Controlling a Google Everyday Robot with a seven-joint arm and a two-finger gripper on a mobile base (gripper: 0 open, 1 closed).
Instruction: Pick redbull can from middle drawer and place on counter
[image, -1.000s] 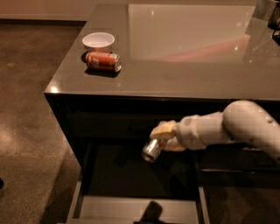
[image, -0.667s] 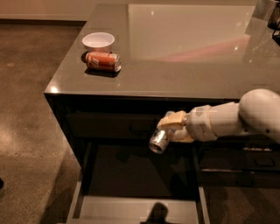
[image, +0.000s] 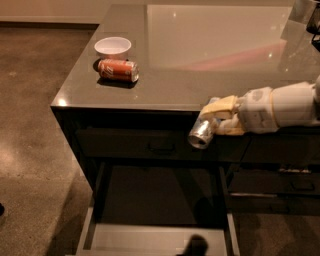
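Hanging tilted, silver end toward the camera, the redbull can (image: 202, 135) is clamped across its body by the pincer (image: 216, 121), just at the front edge of the surface (image: 200, 75), about 3 o'clock from the view's centre. The open middle drawer (image: 155, 237) lies below at 6 o'clock. Held this high, it looks ready to cross the edge toward 12 o'clock, where the orange can (image: 118, 70) and white bowl (image: 112, 47), close together at 10 o'clock, leave room.
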